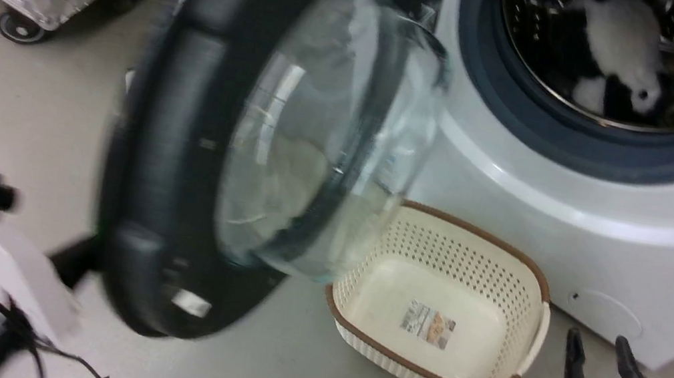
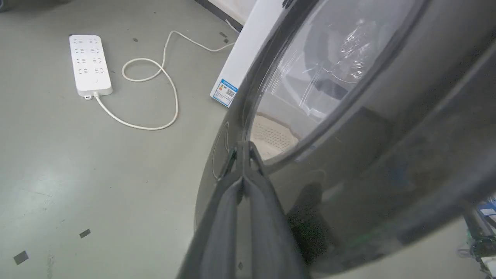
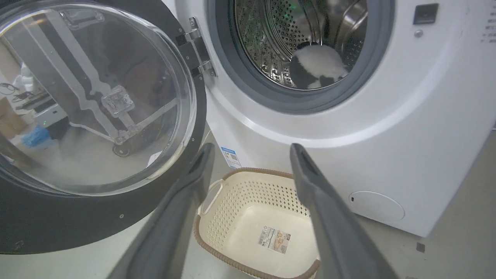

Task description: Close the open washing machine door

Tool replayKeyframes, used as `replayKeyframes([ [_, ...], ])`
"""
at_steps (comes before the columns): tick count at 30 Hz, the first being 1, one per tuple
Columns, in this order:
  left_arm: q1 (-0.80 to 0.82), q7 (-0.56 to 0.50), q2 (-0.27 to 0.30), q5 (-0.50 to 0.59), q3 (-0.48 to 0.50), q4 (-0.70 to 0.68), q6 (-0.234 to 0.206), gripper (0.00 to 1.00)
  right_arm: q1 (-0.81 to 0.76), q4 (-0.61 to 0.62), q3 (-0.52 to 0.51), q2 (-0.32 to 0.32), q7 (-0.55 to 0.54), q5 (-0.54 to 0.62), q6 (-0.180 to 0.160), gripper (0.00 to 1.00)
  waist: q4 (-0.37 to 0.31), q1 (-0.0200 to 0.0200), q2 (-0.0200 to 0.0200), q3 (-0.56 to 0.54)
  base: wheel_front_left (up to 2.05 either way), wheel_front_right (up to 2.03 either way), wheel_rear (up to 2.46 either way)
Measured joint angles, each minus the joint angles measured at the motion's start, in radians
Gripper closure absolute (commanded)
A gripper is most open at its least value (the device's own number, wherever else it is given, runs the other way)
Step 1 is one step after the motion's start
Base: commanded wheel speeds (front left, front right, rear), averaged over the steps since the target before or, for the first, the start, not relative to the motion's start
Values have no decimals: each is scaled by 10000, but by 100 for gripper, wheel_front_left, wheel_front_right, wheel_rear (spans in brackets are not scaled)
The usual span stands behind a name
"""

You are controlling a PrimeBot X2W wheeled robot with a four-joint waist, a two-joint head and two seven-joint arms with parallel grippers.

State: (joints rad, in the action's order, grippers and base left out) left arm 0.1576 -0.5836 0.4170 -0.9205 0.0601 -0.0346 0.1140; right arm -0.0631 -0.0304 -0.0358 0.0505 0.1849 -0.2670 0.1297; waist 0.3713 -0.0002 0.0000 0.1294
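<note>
Left wrist view: my left hand (image 2: 243, 150), fingers pinched together and empty, tips against the outer face of the washing machine door (image 2: 387, 155) dead ahead, the washing machine (image 3: 387, 116) beyond it. My right hand (image 3: 252, 149), spread wide, sits farther off.

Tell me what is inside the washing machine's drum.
A black-and-white fluffy item, maybe a plush toy, lies low in the steel drum of the washing machine. The drum's front floor is hidden behind the grey gasket, so more could lie there.
</note>
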Motion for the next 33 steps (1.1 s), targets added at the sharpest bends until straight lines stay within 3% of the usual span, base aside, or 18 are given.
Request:
replayKeyframes([
  [3,-446,-25,207,-430,-1139,-1131,8,100,-40,-232,-59,4,182,-217,0,0,170,1,1,-231,0,0,0],
  [6,-471,566,437,-646,-3647,-2709,50,100,-84,-504,31,-6,506,-443,2,0,92,0,0,-460,0,0,0],
  [8,221,1112,276,-380,-4989,-2702,121,100,-66,-600,90,-4,608,-583,0,0,-338,2,0,-373,0,0,0],
  [13,1561,1994,-88,290,-6297,-1845,121,100,64,-673,188,-6,644,-679,0,0,-1191,2,0,-198,0,0,0],
  [18,2884,2951,-591,865,-7026,-359,121,100,228,-752,169,-8,713,-811,0,0,-2276,3,1,22,0,0,0],
  [26,4908,4232,-1532,1933,-7225,2263,107,100,309,-702,-105,-4,723,-1012,0,0,-4037,3,1,320,0,0,0],
  [33,6047,5473,-2259,2429,-6911,3900,-247,100,264,-656,-127,0,723,-1091,0,0,-4721,3,1,300,0,0,0],
])
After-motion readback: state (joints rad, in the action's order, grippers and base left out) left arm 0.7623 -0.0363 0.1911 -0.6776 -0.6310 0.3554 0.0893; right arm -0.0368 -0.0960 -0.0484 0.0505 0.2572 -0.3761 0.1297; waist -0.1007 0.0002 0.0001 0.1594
